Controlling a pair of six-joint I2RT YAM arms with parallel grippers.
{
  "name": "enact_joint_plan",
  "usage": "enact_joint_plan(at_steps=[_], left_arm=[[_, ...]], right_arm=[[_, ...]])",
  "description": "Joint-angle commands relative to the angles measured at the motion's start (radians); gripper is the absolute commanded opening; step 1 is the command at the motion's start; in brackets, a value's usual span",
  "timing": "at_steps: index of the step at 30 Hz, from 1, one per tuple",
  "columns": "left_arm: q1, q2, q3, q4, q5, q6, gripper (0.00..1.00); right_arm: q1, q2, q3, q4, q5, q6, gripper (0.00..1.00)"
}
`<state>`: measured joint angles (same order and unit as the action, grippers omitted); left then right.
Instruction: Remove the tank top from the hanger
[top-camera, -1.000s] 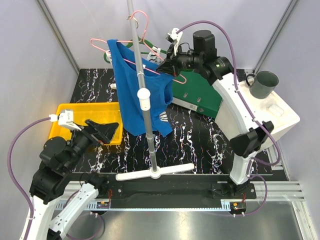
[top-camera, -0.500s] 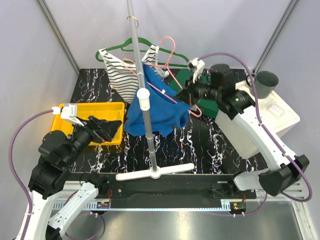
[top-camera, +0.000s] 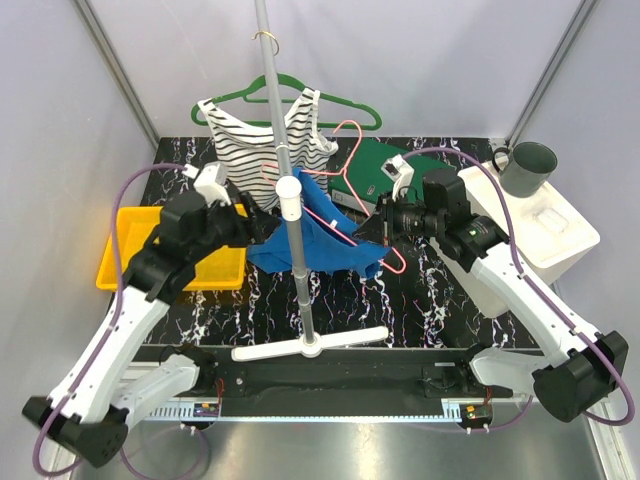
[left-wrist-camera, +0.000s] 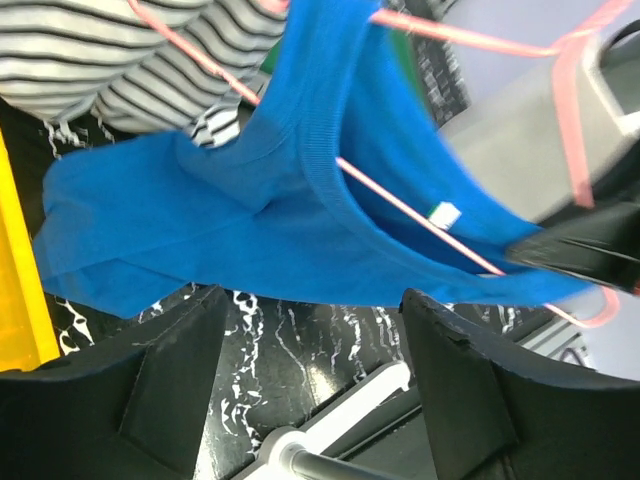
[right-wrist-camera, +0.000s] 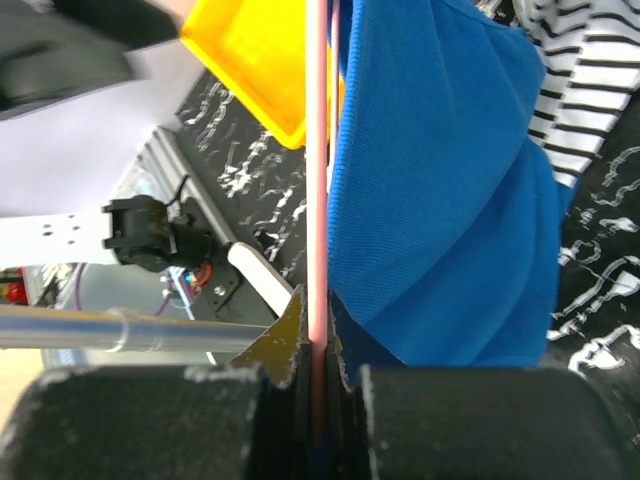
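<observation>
The right pincer (right-wrist-camera: 318, 345) is pressed tight on the wire of the pink hanger (right-wrist-camera: 317, 150), holding it low over the counter (top-camera: 430, 290), presumably to anchor the frame while the other arm works the cloth. The blue tank top (left-wrist-camera: 250, 220) is draped on that hanger, its body sagging toward the counter. The left pincer (left-wrist-camera: 312, 350) faces the fabric, spread wide with nothing between its fingers, likely lining up a pinch to drag the garment off. Behind, the striped top (top-camera: 255, 140) hangs on its green hanger (top-camera: 335, 100).
</observation>
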<state>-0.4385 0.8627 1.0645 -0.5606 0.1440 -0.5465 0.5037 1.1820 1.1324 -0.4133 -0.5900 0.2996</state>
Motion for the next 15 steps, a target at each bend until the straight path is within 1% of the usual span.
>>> enact_joint_plan(at_steps=[1, 3, 6, 10, 12, 15], left_arm=[[-0.005, 0.065, 0.069, 0.105, 0.006, 0.028, 0.73], [-0.006, 0.081, 0.077, 0.122, -0.009, 0.031, 0.70], [-0.023, 0.098, 0.092, 0.129, -0.059, 0.046, 0.70], [-0.035, 0.130, 0.086, 0.189, -0.037, 0.053, 0.69], [-0.046, 0.151, 0.092, 0.192, -0.058, 0.057, 0.69], [-0.048, 0.180, 0.094, 0.179, -0.102, 0.060, 0.63]], right_arm=[[0.009, -0.027, 0.012, 0.113, -0.099, 0.030, 0.00], [0.015, -0.021, 0.007, 0.114, -0.128, 0.027, 0.00], [0.033, -0.013, -0.002, 0.116, -0.145, 0.024, 0.00], [0.067, -0.009, -0.005, 0.116, -0.162, 0.018, 0.00], [0.085, -0.013, -0.008, 0.116, -0.160, 0.015, 0.00], [0.102, -0.030, -0.017, 0.116, -0.156, 0.018, 0.00]])
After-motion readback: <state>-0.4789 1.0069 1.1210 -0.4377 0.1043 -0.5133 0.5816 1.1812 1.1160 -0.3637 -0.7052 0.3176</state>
